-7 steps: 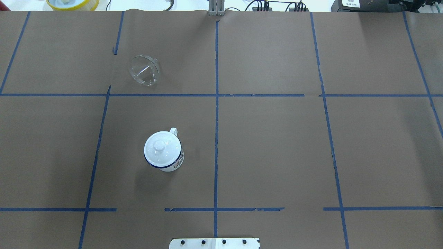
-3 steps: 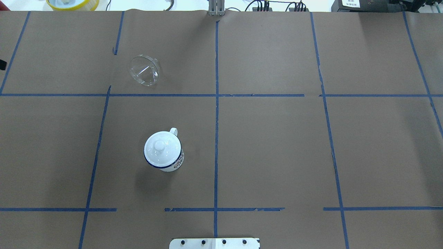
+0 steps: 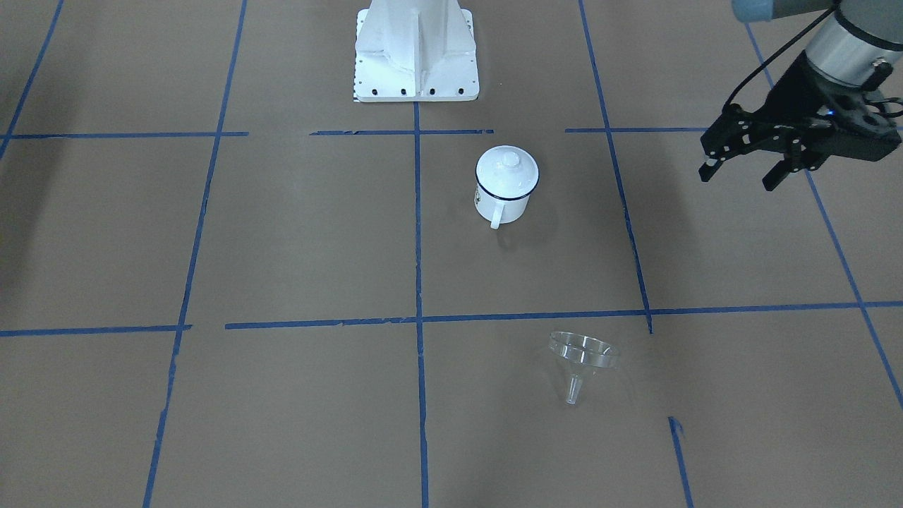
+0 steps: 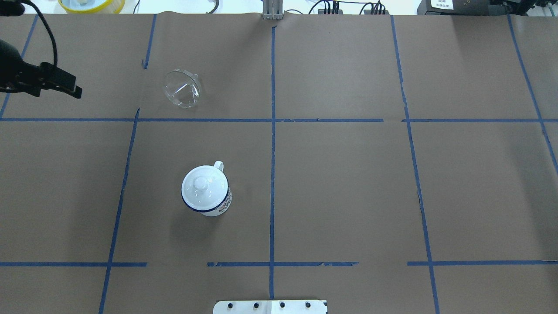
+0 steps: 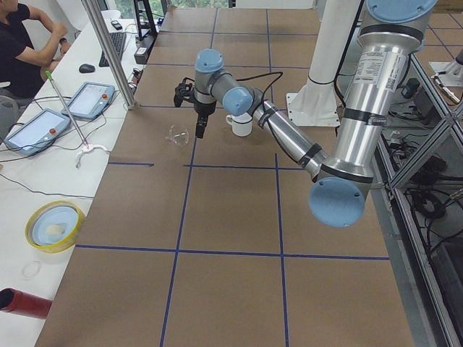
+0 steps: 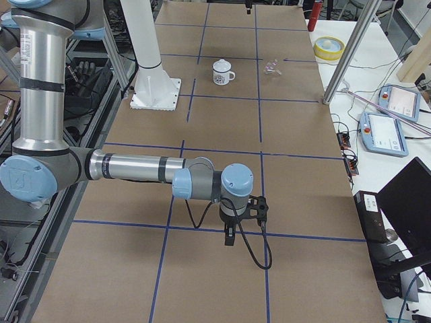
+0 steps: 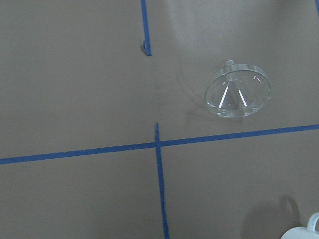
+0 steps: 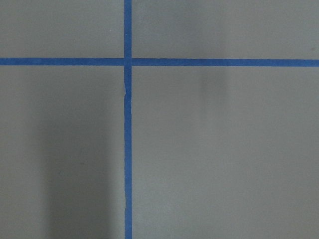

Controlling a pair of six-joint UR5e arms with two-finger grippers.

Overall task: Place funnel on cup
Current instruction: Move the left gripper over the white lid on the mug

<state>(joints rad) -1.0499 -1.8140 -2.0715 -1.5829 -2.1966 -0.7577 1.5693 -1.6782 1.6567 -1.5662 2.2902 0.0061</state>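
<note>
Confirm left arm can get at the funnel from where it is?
Probably yes. The left claw hovers open to one side of the funnel, with only bare brown paper between them. The lidded mug sits nearer the robot's base, out of the path.

The left wrist view's lower corner cuts off most of the cup (image 7: 300,234).
</note>
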